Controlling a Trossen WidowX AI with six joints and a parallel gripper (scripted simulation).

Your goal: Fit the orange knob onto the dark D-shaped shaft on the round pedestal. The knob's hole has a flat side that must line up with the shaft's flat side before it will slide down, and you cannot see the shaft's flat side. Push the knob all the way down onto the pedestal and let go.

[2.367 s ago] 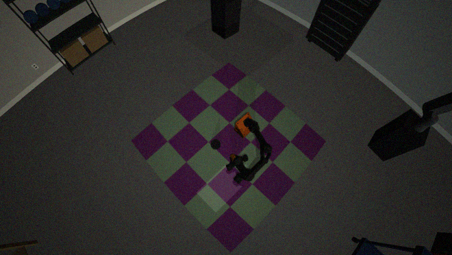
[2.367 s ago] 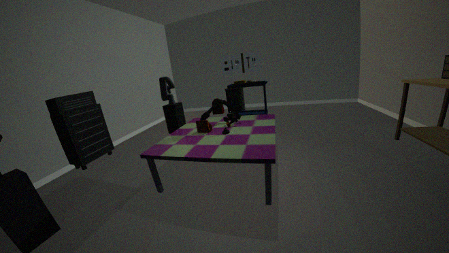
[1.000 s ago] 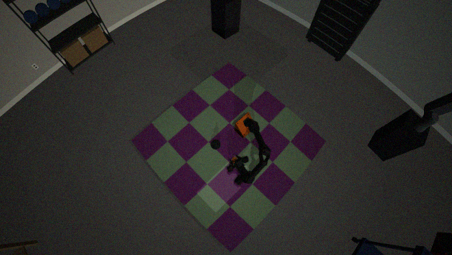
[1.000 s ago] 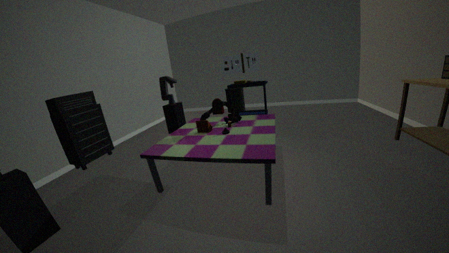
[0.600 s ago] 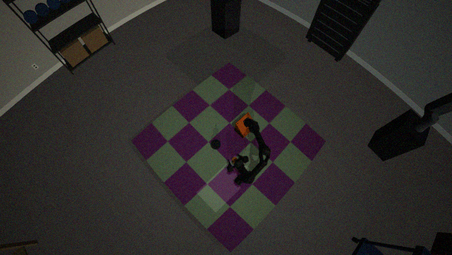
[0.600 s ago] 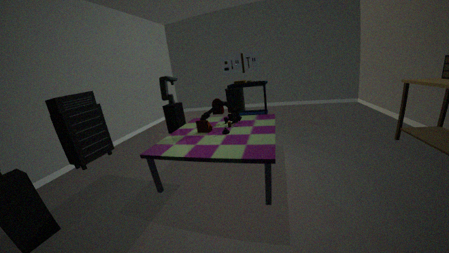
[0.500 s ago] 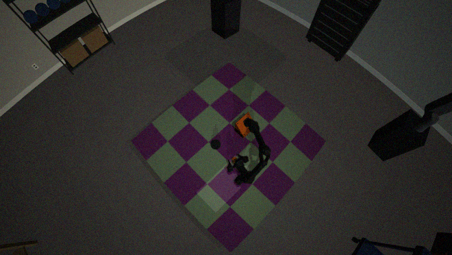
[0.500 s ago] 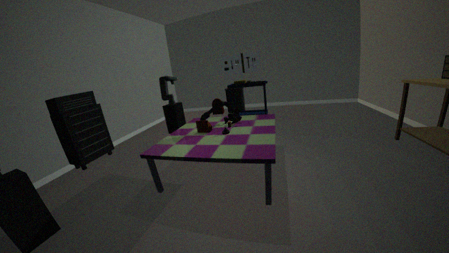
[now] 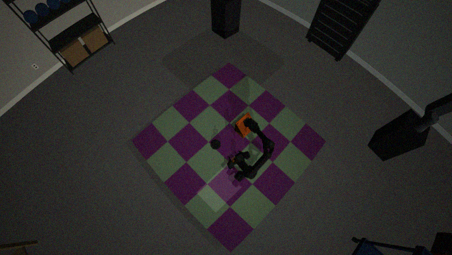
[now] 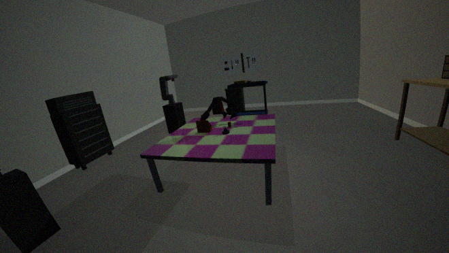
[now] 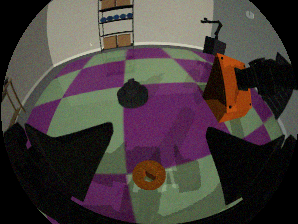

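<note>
The orange knob stands on the checkered table, with a dark hole visible in its upper face in the wrist view. My gripper is wide open and empty. It hangs above the knob, which shows low between the two fingers in the wrist view. The dark round pedestal stands apart from the knob, with its short shaft pointing up and bare. The shaft's flat side cannot be made out.
An orange wedge-shaped mount at the arm's base stands on the checkered table. The black arm bends from it round to the gripper. Shelves and dark cabinets stand farther off on the floor.
</note>
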